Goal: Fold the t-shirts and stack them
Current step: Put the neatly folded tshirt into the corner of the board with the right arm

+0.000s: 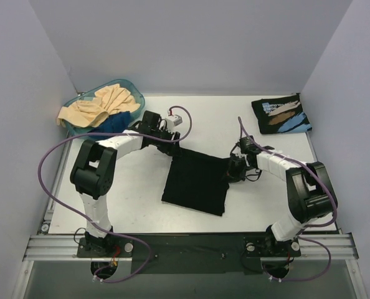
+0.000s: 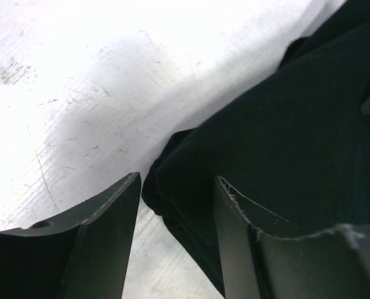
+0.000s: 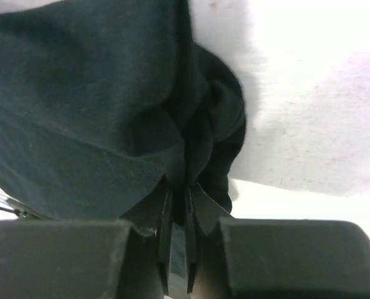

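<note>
A plain black t-shirt lies partly folded in the middle of the table. My left gripper is open at its far left corner; in the left wrist view the shirt's corner lies between the two fingers. My right gripper is shut on the shirt's right edge; in the right wrist view bunched black cloth is pinched between the fingers. A folded black printed t-shirt lies at the far right. A beige t-shirt and a dark blue one are in the basin.
A translucent teal basin stands at the far left corner by the wall. Purple cables loop from both arms over the table. Walls close in the left, far and right sides.
</note>
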Controlling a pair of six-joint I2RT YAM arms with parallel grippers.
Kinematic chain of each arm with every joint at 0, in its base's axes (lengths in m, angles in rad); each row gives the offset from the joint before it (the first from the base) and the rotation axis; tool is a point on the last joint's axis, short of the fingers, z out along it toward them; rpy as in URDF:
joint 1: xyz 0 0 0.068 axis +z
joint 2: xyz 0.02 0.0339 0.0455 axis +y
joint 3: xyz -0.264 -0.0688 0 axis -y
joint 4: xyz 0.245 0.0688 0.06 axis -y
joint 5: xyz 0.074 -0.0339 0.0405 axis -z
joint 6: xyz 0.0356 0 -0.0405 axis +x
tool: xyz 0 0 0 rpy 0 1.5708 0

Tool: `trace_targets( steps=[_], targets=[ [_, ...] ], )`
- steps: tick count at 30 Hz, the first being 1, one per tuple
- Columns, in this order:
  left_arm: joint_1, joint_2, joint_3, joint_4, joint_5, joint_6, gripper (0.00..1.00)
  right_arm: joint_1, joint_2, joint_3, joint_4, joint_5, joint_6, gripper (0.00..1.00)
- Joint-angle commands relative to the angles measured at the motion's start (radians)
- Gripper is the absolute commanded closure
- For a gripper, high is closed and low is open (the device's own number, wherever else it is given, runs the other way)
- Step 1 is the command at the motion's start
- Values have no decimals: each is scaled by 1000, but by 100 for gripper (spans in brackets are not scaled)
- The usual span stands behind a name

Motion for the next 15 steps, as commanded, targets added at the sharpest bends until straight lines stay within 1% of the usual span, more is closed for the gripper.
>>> trace_targets(
  steps=[1,2,3,4,5,6,7,8,10,11,13,14,15],
  targets=[
    [-13,35,11,88,-77,-78,45,-73,29,-14,14,-36,21,100],
    [-16,38,13,89,-84,-83,53,-85,45,-7,7,-50,5,100],
    [-19,45,16,91,-94,-90,56,-113,66,25,-4,-79,-14,100],
    [-22,56,19,89,-100,-93,64,-127,84,45,-31,-91,-44,100],
    [-25,62,25,83,-130,-104,69,-148,121,96,-47,-110,-60,100],
    [-26,77,31,75,-144,-107,78,-160,140,125,-82,-118,-95,100],
    [-27,87,48,54,-175,-113,83,-177,175,180,-99,-122,-109,100],
    [-28,103,65,42,-192,-121,91,-182,192,203,-137,-124,-136,99],
    [-27,120,79,19,-212,-124,94,-194,238,277,-194,-128,-169,86],
    [-28,120,79,13,-213,-126,95,-196,261,320,-219,-124,-183,73],
    [-31,114,71,11,-213,-129,95,-196,258,354,-274,-83,-206,63],
    [-33,107,63,11,-216,-132,95,-196,247,357,-292,-44,-209,60],
    [-34,104,60,12,-216,-132,95,-196,218,360,-309,-20,-210,51]
  ],
)
